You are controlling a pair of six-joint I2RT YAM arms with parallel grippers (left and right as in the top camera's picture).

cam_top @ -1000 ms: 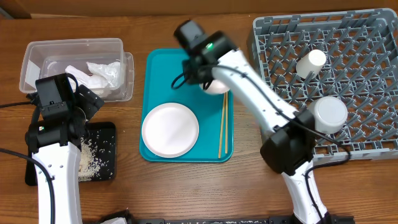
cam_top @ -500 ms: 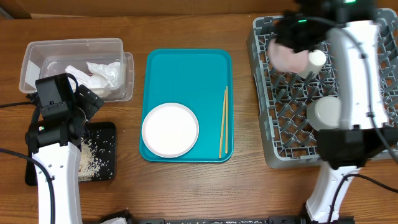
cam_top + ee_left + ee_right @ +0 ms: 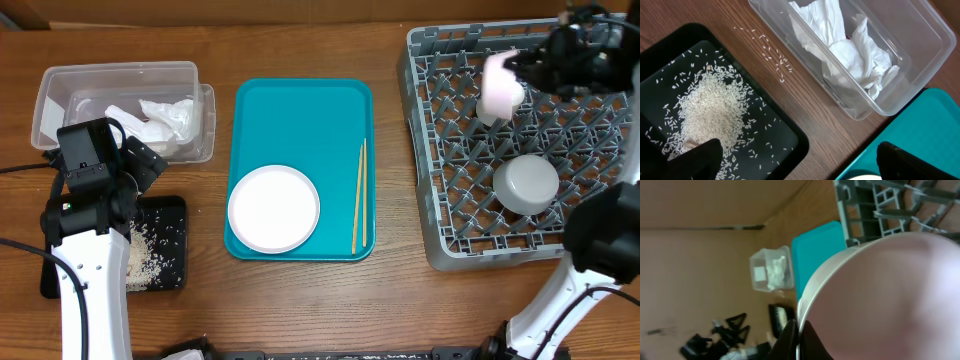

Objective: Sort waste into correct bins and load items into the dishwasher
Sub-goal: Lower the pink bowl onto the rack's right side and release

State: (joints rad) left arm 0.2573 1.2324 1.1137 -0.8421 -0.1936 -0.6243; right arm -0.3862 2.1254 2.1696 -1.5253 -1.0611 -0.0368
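My right gripper (image 3: 532, 68) is shut on the rim of the pinkish-white bowl (image 3: 499, 86), holding it tilted above the back of the grey dish rack (image 3: 470, 232). In the right wrist view the fingertips (image 3: 798, 339) pinch the bowl's rim (image 3: 890, 295). The white bowl (image 3: 526, 185) sits upside down in the rack. The white cup is hidden. The white plate (image 3: 273, 208) and the chopsticks (image 3: 358, 196) lie on the teal tray (image 3: 300, 120). My left gripper (image 3: 138, 168) is open and empty, between the clear tub (image 3: 60, 85) and the black tray (image 3: 172, 210).
Crumpled napkins (image 3: 850, 47) lie in the clear tub (image 3: 920, 45). Rice (image 3: 710, 107) is piled in the black tray (image 3: 785, 125). Loose grains (image 3: 771, 52) lie on the table between them. The red scrap is not in view.
My right arm has carried the pinkish-white bowl from the teal tray across to the rack's back part. The left arm has not moved.
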